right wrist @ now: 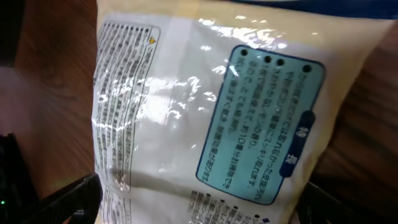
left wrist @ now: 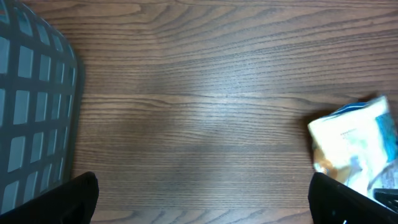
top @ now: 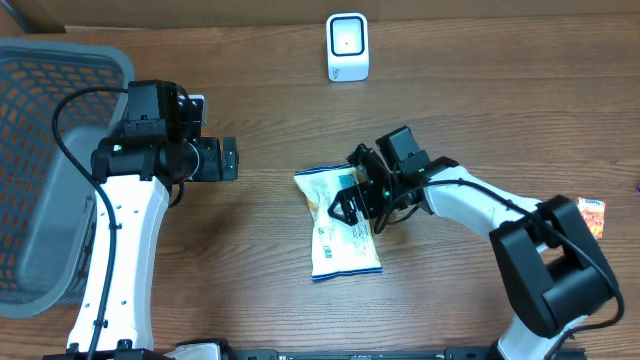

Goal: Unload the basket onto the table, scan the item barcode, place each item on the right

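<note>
One item for scanning: a glossy white and pale-yellow plastic snack packet (top: 345, 250) with a blue text panel, lying flat on the brown wood-grain counter (top: 260, 90) near its centre, its printed back upward. Fine print shows in the right wrist view, but no barcode can be made out there. One right pincer (top: 358, 208), black and two-fingered, hangs low over the far end of the snack packet with its jaws spread wide to either side. It holds nothing yet, and the stance looks like readiness to close on the bag for lifting. One left pincer (top: 230, 160), likewise spread wide and empty, sits to the left and well apart from the bag over bare wood, probably kept clear so the right arm can work. One small white box-shaped scanner (top: 347, 47) stands at the far edge, almost straight beyond the packet with its window facing up, so the bag would likely be carried to it. One grey plastic lattice basket (top: 40, 150) stands at the far left, presumably for scanned goods. One small orange packet (top: 592, 215) lies at the right edge, beyond the right arm.
</note>
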